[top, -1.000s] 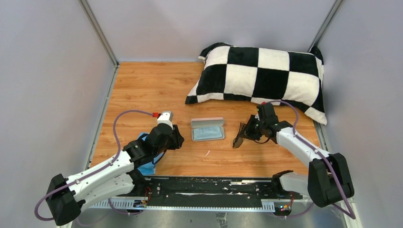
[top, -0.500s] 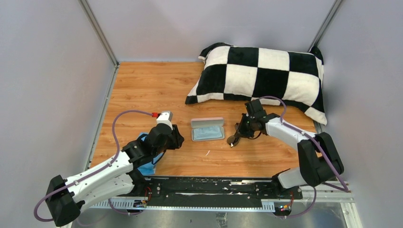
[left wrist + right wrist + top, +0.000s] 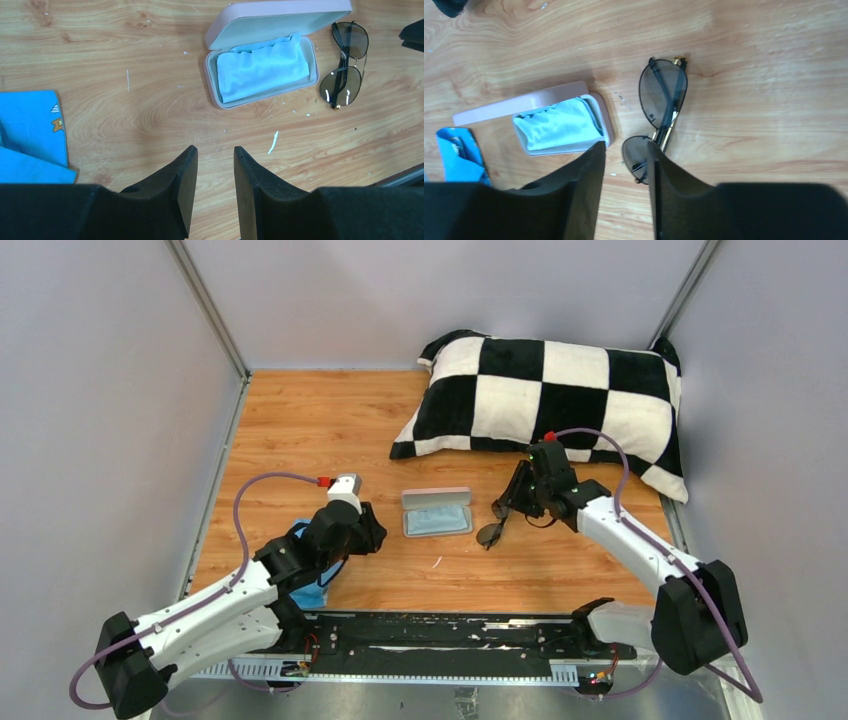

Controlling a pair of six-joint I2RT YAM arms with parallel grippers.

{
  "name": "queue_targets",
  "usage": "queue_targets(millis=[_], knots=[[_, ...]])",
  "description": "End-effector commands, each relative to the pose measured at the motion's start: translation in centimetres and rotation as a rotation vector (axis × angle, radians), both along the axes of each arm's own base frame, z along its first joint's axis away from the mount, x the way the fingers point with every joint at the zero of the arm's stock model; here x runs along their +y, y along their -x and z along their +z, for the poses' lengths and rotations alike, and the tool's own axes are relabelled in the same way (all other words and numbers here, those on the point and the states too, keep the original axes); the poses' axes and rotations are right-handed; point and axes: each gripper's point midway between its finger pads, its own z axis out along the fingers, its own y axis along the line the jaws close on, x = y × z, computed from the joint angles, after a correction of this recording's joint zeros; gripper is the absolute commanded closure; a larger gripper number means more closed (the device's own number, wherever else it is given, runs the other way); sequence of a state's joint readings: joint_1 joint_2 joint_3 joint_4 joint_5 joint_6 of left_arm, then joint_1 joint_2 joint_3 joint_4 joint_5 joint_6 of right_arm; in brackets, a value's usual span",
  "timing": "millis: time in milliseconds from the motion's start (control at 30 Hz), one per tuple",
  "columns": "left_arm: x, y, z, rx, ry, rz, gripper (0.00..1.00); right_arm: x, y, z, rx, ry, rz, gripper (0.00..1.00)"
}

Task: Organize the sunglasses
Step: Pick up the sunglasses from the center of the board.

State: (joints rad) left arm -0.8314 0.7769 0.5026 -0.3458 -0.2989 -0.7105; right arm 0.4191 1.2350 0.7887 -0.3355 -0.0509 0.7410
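Note:
The sunglasses [image 3: 491,532] lie folded on the wooden table, just right of the open pink case [image 3: 436,497]. A light-blue cloth [image 3: 438,521] fills the case tray. My right gripper [image 3: 507,508] hovers just above and behind the sunglasses [image 3: 663,95]. It is open and empty [image 3: 626,146], and one lens shows between its fingers. My left gripper [image 3: 373,537] is open and empty [image 3: 215,150], left of the case [image 3: 280,15]. The left wrist view shows the sunglasses [image 3: 345,65] beside the case's right end and the cloth [image 3: 262,67] inside it.
A black-and-white checkered pillow [image 3: 550,400] lies at the back right. A blue printed cloth or pouch [image 3: 305,585] lies under my left arm and also shows in the left wrist view [image 3: 30,135]. A small white scrap [image 3: 437,562] lies in front of the case. Grey walls enclose the table.
My right gripper moved left with the sunglasses, which shifted slightly toward the case. It then drew back toward the pillow and hovers above them. The left arm has barely moved.

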Motion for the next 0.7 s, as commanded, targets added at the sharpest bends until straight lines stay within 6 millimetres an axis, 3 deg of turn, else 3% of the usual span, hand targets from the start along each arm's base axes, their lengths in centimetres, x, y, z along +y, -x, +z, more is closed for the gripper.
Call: queue_targets(millis=[0,233,500,667], knots=[[0.0,-0.2,-0.2,-0.002,-0.002,0.004,0.61,-2.0,1.6,-2.9,0.075,0.084,-0.072,0.52],[-0.2,0.0,0.0,0.001,-0.006,-0.015,0.62,-0.8,1.8,-4.2,0.151,0.011,-0.094,0.38],[0.2,0.2,-0.1,-0.003,0.004,-0.004,0.62,-0.3,1.5,-5.6,0.196,-0.064,-0.111,0.39],[0.1,0.2,-0.1,0.000,0.003,-0.007,0.62,-0.3,1.7,-6.6,0.227,-0.069,-0.139,0.47]])
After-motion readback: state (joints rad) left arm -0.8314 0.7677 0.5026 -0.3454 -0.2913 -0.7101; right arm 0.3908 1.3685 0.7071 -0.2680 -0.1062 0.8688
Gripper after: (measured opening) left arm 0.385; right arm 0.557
